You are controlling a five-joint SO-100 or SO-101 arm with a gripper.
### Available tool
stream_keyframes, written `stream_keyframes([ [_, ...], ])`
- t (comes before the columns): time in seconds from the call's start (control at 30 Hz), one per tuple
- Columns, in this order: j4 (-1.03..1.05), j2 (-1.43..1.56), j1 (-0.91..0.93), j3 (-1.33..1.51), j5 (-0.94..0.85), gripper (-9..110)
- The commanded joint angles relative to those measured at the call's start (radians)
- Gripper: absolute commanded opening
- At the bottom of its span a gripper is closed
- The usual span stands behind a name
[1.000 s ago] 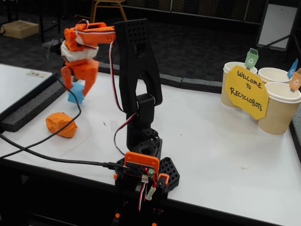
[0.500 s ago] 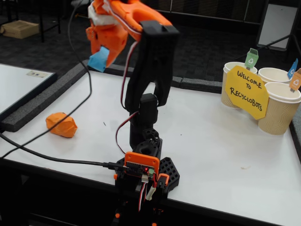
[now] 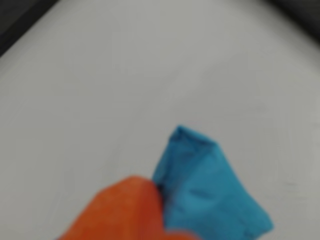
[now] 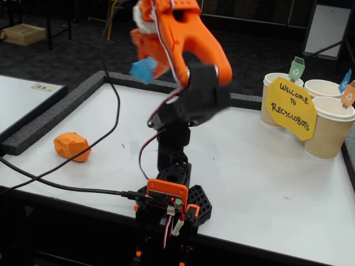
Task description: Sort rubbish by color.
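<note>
One blue wad (image 4: 143,70) is clamped in the gripper (image 4: 147,67), high above the table (image 4: 266,166) at upper centre of the fixed view. The orange wad (image 4: 72,147) lies at left.

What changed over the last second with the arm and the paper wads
The end effector lifted the light blue wad off the table and swung it up and rightward in the fixed view, toward the paper cups. The orange wad, cups and yellow sign stayed put.
</note>
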Motion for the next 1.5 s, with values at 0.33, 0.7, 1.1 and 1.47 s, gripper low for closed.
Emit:
stream_keyframes([
  [0.33,-0.166,0.419,0.693,0.140,0.146,0],
  [0.7,-0.189,0.546,0.963,0.253,0.330,0],
  [1.1,-0.195,0.660,1.094,0.287,0.333,0],
  [1.47,-0.219,0.440,1.011,0.238,0.333,0],
])
